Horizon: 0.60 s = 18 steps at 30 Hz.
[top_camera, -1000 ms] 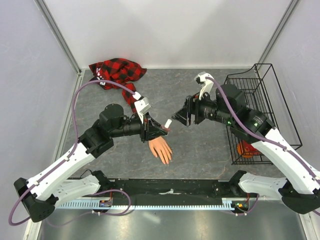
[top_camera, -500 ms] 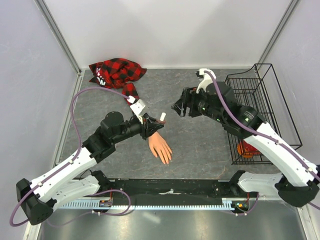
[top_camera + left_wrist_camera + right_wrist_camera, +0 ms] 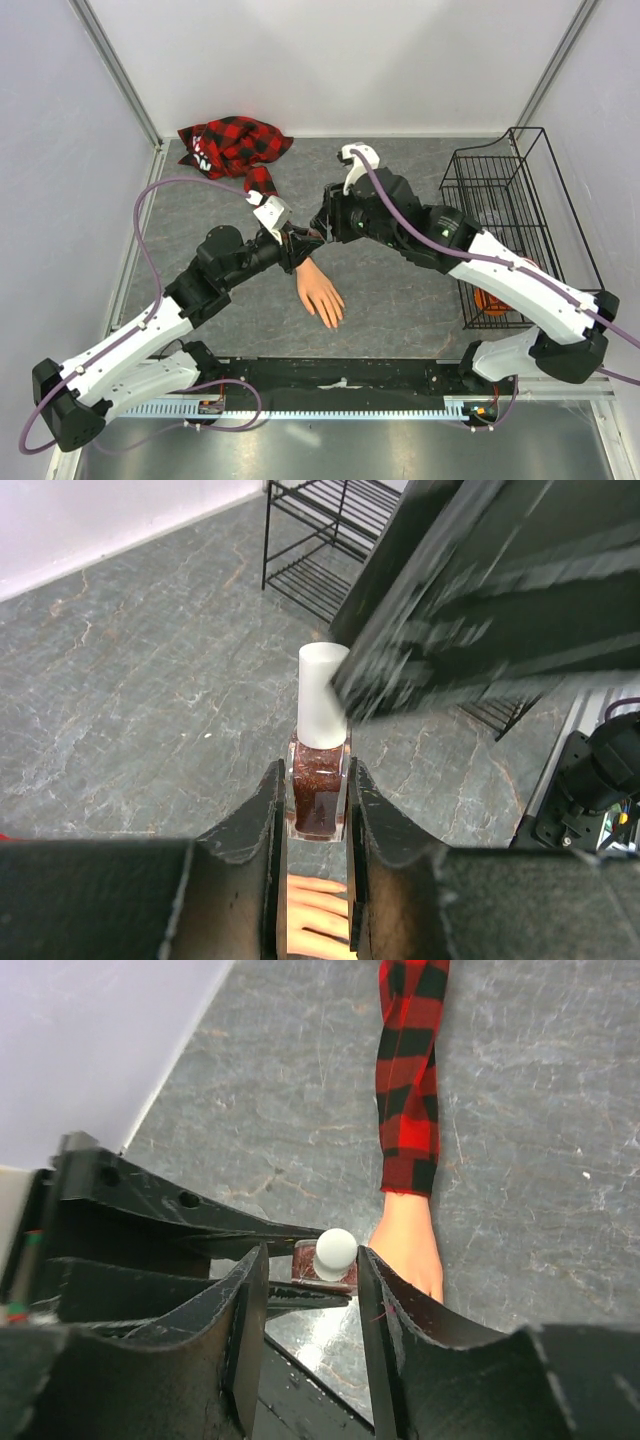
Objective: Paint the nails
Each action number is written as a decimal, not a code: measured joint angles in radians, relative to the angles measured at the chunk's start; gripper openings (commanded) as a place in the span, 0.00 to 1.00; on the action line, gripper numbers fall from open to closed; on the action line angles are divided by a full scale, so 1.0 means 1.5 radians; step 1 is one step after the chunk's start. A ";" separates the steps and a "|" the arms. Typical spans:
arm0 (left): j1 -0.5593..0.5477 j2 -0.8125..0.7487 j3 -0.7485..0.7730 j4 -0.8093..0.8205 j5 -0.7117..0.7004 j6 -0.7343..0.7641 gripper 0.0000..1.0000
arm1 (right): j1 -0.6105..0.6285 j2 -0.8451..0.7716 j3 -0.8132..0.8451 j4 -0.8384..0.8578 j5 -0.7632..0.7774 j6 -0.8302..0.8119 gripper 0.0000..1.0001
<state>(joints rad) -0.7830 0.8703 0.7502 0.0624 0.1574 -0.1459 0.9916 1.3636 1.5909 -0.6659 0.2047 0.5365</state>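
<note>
My left arm (image 3: 130, 340) and right arm (image 3: 520, 290) have white link shells and black joint housings. 1 purple cable (image 3: 138, 220) runs along each. My left claw (image 3: 318, 785) and right claw (image 3: 312, 1260) are matte black.

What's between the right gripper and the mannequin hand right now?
The white-capped polish bottle, clamped in the left gripper; the right wrist view shows its cap between the right fingers.

No writing can be read anywhere. The small reddish-brown glass bottle with a white cap (image 3: 318, 790) turns a plain face to the left wrist camera, and the pale marks on the red-and-black plaid cloth (image 3: 235, 143) at eleven o'clock on the desk (image 3: 400, 300) are too small to make out.
</note>
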 measured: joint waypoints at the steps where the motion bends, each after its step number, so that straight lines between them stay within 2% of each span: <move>1: 0.000 -0.003 0.000 0.001 0.000 0.000 0.02 | 0.005 0.007 0.001 -0.001 0.004 0.000 0.45; 8: 0.000 -0.015 0.000 0.006 0.000 0.000 0.02 | 0.013 0.031 0.002 -0.006 0.024 -0.003 0.34; 10: 0.000 -0.018 0.000 0.007 0.001 0.000 0.02 | 0.013 0.031 0.004 -0.005 0.026 -0.001 0.24; 12: 0.000 -0.018 0.000 0.007 0.002 0.000 0.02 | 0.016 0.031 0.005 -0.004 0.026 -0.003 0.01; 18: 0.003 -0.024 0.008 -0.018 0.022 -0.005 0.02 | 0.016 0.028 0.004 -0.007 -0.006 -0.042 0.00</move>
<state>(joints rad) -0.7792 0.8341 0.7624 0.0360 0.1902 -0.1528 1.0149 1.4052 1.5974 -0.6758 0.1963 0.4728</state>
